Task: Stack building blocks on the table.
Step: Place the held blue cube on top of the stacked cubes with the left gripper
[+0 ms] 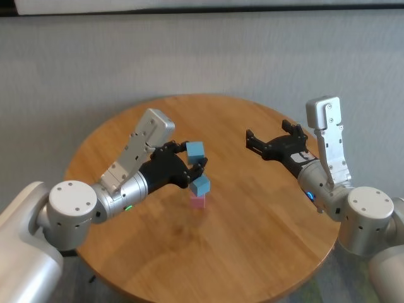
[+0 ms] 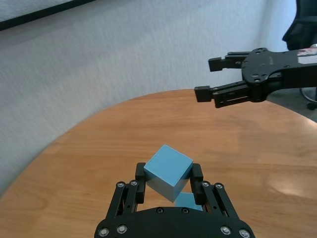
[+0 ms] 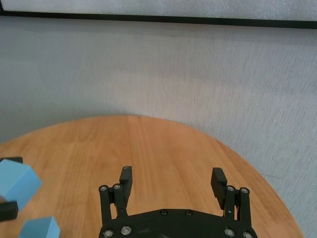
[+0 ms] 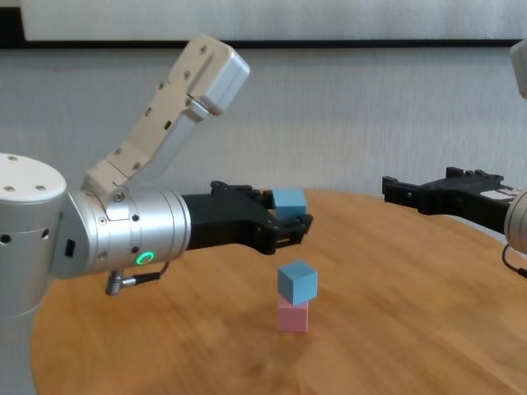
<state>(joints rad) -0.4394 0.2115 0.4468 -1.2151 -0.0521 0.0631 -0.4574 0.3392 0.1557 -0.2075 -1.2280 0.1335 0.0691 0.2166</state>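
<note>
The round wooden table (image 1: 252, 240) bears a pink block (image 4: 293, 317) directly on its top.

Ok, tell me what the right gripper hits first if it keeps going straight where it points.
Probably nothing. The open right gripper hangs above the table, aimed across it toward the grey wall; the blocks sit off to its side. Depth is unclear.

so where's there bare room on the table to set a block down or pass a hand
Bare wood lies on the table between the pink block and the near rim, and on the far half behind both arms. It is crowded at the centre: the left pincer holds a blue block above the stacked blue block. The open right pincer hovers over the right side.
</note>
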